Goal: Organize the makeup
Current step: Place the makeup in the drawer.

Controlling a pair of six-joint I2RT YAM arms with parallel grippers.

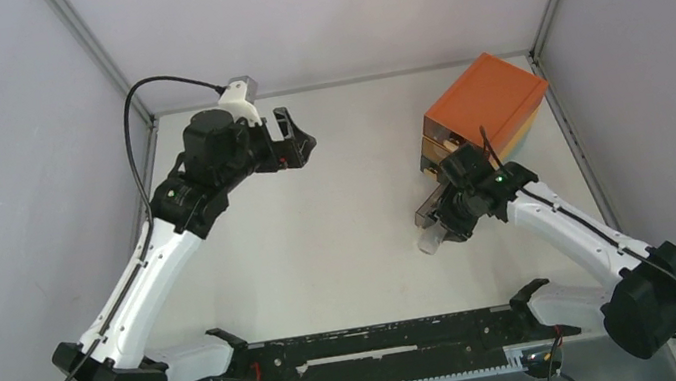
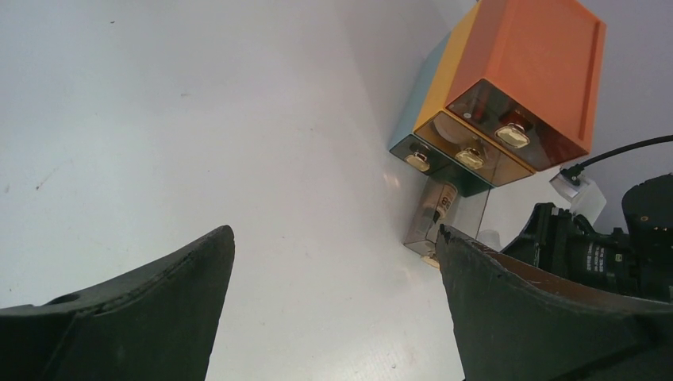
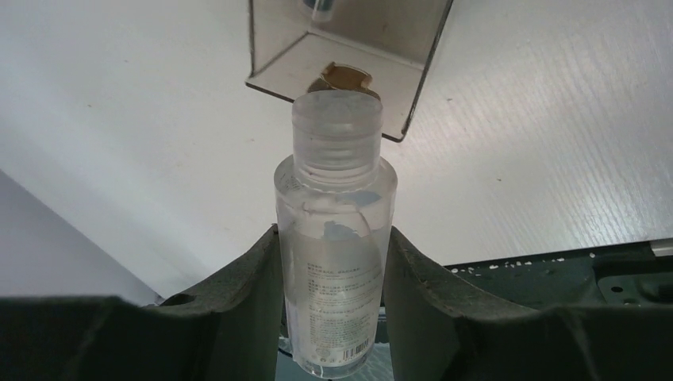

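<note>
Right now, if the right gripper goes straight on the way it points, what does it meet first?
Probably the open drawer, just ahead. The right gripper holds a bottle, cap forward, so the cap would touch it first. The gap between them is unclear.

The clear bottle (image 3: 333, 262) bears fine print and a barcode, too small to read.

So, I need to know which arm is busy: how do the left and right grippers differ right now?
The left gripper holds nothing, fingers wide apart; the right gripper clamps a clear bottle between its fingers. The left gripper hangs over the table, away from the drawer box; the right gripper sits close to its pulled-out drawer. Both are black.
</note>
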